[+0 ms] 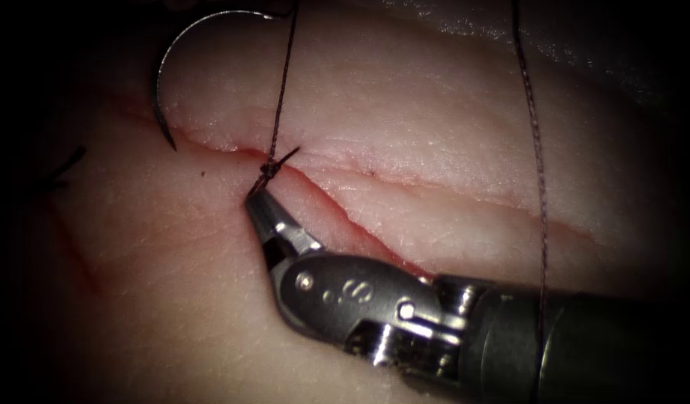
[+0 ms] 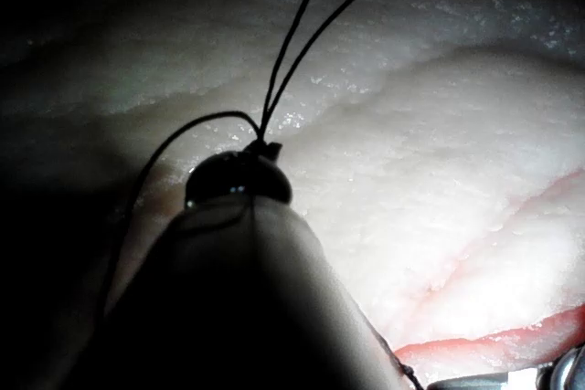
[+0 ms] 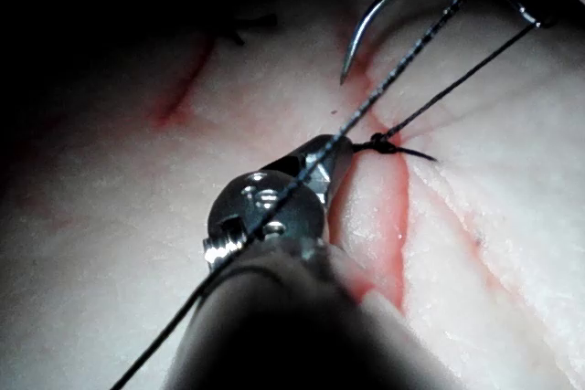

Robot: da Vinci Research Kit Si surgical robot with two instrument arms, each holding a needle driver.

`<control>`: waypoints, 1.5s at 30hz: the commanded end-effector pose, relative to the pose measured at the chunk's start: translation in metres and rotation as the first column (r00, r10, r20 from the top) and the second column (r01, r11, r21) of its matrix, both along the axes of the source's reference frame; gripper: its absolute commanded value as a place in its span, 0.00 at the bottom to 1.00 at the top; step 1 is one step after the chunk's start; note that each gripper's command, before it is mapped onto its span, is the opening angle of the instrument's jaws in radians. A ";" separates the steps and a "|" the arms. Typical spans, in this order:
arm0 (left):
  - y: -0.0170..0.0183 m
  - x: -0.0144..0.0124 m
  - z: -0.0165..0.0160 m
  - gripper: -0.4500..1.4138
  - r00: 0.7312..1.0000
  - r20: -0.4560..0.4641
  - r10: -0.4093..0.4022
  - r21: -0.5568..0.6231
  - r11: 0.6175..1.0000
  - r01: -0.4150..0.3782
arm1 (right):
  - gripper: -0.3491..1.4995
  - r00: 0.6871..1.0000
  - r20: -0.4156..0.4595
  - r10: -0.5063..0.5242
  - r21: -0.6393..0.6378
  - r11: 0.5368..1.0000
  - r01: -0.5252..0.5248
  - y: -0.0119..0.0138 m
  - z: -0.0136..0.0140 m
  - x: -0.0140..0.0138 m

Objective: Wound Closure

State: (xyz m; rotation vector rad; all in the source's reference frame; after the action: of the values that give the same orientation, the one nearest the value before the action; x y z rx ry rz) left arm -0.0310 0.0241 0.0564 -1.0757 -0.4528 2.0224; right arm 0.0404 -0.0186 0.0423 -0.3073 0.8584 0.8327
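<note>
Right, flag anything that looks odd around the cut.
Nothing looks damaged. The needle hangs clear of the tissue, its point over the cut's left end. The right claw, shut, pinches thread beside the knot. Red fluid lines the cut.

A tiny dark speck lies on the tissue, just below the cut in the endoscope view. A second speck sits just above the cut, further right. Far to the left, well apart from the cut, a faint red streak slants across the tissue. Past the tissue's far edge, a grey glinting surface shows; what it is cannot be told.
</note>
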 end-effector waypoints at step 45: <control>0.0034 -0.0054 -0.0069 0.00 0.994 -0.014 0.106 -0.153 0.982 -0.107 | 0.69 0.952 -0.248 0.181 0.212 0.969 -0.129 0.0038 -0.0045 -0.0037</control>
State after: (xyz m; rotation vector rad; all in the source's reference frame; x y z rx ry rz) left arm -0.0359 0.0273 0.0488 -1.1602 -0.3651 2.1860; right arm 0.0361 -0.0149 0.0374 -0.0839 1.0048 1.1210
